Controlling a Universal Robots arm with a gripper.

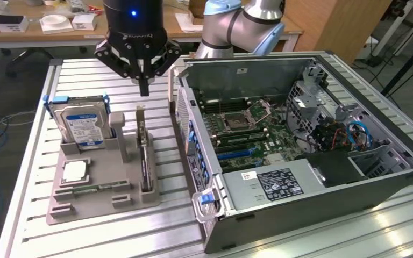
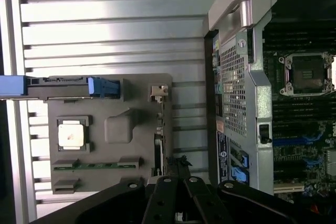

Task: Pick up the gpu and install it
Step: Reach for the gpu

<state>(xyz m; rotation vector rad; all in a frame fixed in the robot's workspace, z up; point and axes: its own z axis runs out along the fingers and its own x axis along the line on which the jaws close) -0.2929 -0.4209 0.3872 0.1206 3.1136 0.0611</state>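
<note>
The gpu [image 1: 144,158] stands on its long edge in a slot of the grey holder tray [image 1: 92,207], its silver bracket [image 1: 140,115] pointing up. My gripper [image 1: 144,88] hangs a short way above the bracket end, fingers shut with nothing between them. From the wrist view the gpu [image 2: 160,129] is edge-on along the tray's side, and the shut fingertips [image 2: 178,162] sit just past its end. The open computer case [image 1: 214,215] lies at the exterior view's right of the tray, motherboard [image 1: 249,134] exposed.
On the same tray stand a hard drive [image 1: 84,123] with a blue-white label, a square processor [image 1: 73,172] and a narrow memory strip [image 1: 95,188]. The case's side wall [image 1: 185,134] rises close beside the gpu. A slatted metal table [image 1: 84,236] carries everything.
</note>
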